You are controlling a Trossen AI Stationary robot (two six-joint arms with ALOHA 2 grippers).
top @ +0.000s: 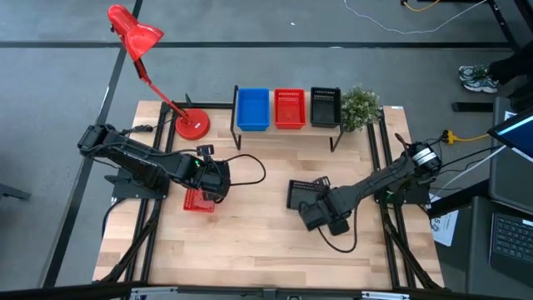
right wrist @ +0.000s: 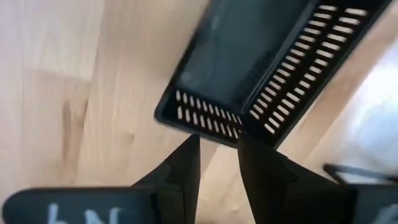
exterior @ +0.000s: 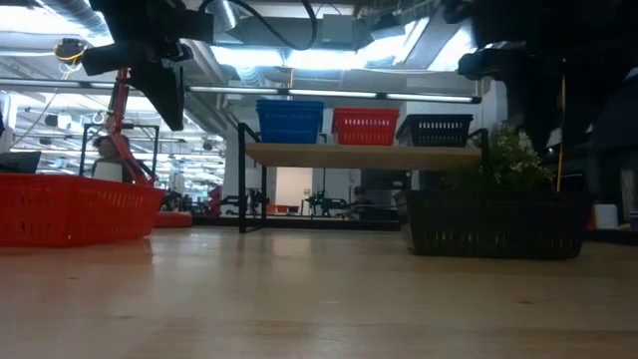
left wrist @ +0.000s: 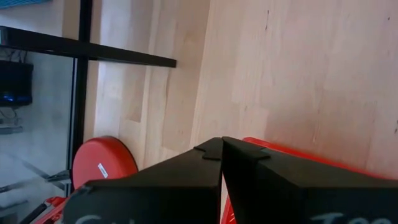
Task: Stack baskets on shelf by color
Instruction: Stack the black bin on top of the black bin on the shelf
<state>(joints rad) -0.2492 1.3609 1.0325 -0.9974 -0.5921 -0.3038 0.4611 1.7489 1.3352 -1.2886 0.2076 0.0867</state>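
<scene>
The shelf (top: 283,131) stands at the table's far edge and carries a blue basket (top: 252,109), a red basket (top: 289,108) and a black basket (top: 325,107) side by side. A loose red basket (top: 198,202) sits on the table at the left. My left gripper (left wrist: 222,147) is shut and hangs well above it (exterior: 164,75). A loose black basket (top: 304,188) rests on the table at the right. My right gripper (right wrist: 217,144) hovers over its near short wall (right wrist: 205,118), fingers a narrow gap apart, touching nothing.
A red desk lamp has its base (top: 192,125) left of the shelf and its head (top: 133,32) beyond the table. A small green plant (top: 360,107) stands right of the shelf. Cables trail between the arms. Bare wood lies at the table's middle and near side.
</scene>
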